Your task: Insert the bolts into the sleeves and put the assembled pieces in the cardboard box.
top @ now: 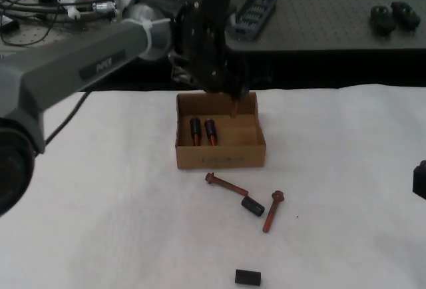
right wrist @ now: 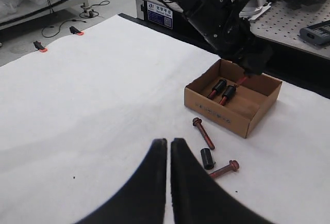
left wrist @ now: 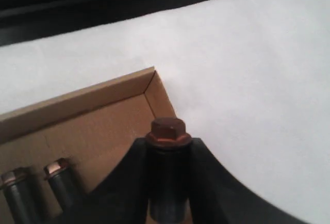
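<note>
Holding an assembled bolt-and-sleeve piece (left wrist: 167,130), the left gripper (left wrist: 167,154) hangs above the cardboard box (top: 219,158), centre frame in the high view. The right gripper (right wrist: 169,149) is clenched on nothing. Two finished pieces (top: 203,131) lie inside.

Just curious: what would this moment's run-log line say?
left gripper: shut on assembled piece over cardboard box; right gripper: shut, empty; boxed pieces: two
</note>
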